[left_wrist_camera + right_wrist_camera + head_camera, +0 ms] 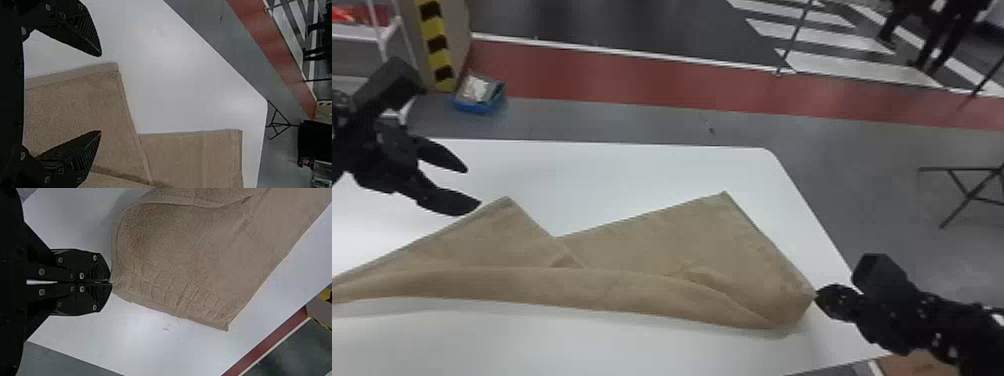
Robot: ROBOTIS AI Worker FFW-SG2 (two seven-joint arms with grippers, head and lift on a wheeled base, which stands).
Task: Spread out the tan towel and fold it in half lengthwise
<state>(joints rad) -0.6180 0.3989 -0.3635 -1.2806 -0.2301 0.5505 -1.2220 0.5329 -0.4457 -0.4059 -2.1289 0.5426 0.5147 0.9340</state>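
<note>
The tan towel (642, 250) lies across the white table, its near part folded over in a long roll, with two peaks pointing away at its far side. My left gripper (473, 187) is open above the table beside the towel's left peak. In the left wrist view that gripper (101, 94) has its fingers apart over the towel (78, 105), nothing between them. At the towel's right end my right gripper (817, 295) is shut on the edge. The right wrist view shows the right gripper (110, 282) pinching a corner of the towel (188, 266).
The white table (632, 175) has its rounded far right corner beyond the towel. On the floor behind stand a blue bin (477, 102) and a striped post (436, 45). A black folding stand (967, 192) is off to the right.
</note>
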